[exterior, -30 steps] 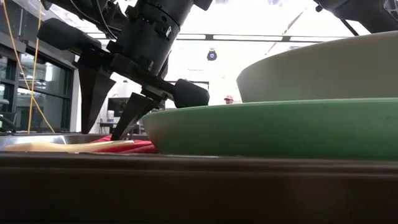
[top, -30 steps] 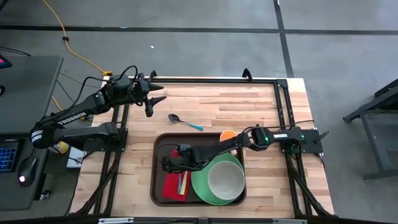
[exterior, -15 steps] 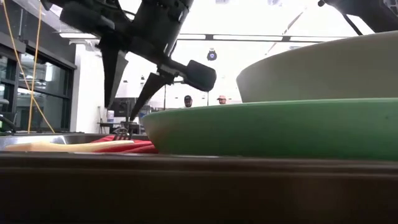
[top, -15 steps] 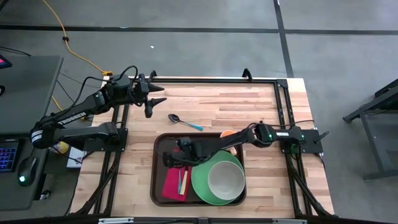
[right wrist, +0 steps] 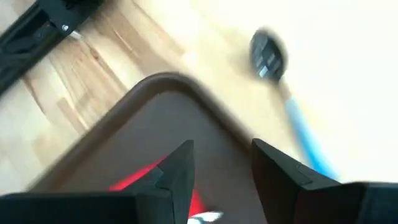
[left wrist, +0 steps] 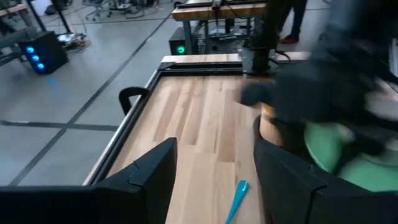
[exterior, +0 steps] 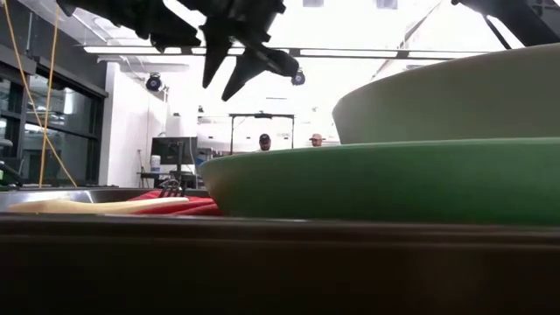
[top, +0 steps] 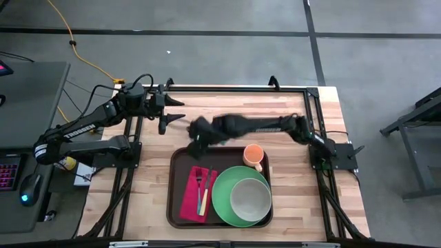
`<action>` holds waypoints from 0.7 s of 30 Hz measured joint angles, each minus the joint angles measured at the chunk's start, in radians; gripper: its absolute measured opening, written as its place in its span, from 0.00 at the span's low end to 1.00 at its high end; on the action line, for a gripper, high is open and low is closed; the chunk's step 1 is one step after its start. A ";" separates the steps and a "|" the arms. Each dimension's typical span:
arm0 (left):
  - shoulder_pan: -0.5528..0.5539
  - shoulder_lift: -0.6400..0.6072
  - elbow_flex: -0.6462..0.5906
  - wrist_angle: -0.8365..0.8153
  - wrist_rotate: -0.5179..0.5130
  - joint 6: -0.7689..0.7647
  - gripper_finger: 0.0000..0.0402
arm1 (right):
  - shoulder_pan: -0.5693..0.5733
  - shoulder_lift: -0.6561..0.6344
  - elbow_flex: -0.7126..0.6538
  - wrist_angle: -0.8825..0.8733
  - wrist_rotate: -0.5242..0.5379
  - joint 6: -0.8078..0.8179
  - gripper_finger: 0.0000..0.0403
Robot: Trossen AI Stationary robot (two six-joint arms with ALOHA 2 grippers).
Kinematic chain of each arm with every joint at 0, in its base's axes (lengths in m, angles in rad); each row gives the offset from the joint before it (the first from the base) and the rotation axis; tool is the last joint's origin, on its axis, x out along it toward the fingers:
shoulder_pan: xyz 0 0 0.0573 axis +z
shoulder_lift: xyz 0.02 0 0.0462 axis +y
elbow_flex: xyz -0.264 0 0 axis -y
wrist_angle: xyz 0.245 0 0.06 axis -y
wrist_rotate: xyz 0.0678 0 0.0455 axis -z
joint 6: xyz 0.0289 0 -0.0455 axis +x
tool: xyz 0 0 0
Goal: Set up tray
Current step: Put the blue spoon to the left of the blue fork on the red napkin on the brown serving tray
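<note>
The dark brown tray (top: 180,162) lies at the table's near middle. On it are a red napkin (top: 187,201) with a fork (top: 200,189), a green plate (top: 224,196) bearing a pale bowl (top: 249,198), and an orange cup (top: 253,155). A spoon with a blue handle (right wrist: 283,87) lies flat on the wood just beyond the tray's far left corner. My right gripper (top: 196,140) hangs open and empty above that corner, and its arm hides the spoon in the high view. Over the table's far left, my left gripper (top: 178,110) stands open and empty.
Bare wooden tabletop (top: 275,114) stretches along the far side and at the right of the tray. A black metal frame (top: 313,117) borders the table. People stand in the room beyond, far off in the low view.
My right gripper has risen from the red napkin on the tray's left part and swung toward the table's far edge, ending above the spoon; its wrist has rolled on the way. The fork stays lying on the napkin.
</note>
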 joint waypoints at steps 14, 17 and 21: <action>0.013 -0.006 0.000 0.016 -0.282 -0.023 0.60 | -0.295 -0.046 -0.016 -0.294 -0.267 -0.669 0.33; 0.070 -0.027 0.000 0.052 -0.309 -0.060 0.60 | -0.332 -0.044 -0.040 -0.292 -0.305 -0.756 0.33; 0.172 -0.077 0.000 0.060 -0.281 -0.098 0.60 | -0.359 -0.044 -0.131 -0.235 -0.369 -0.854 0.33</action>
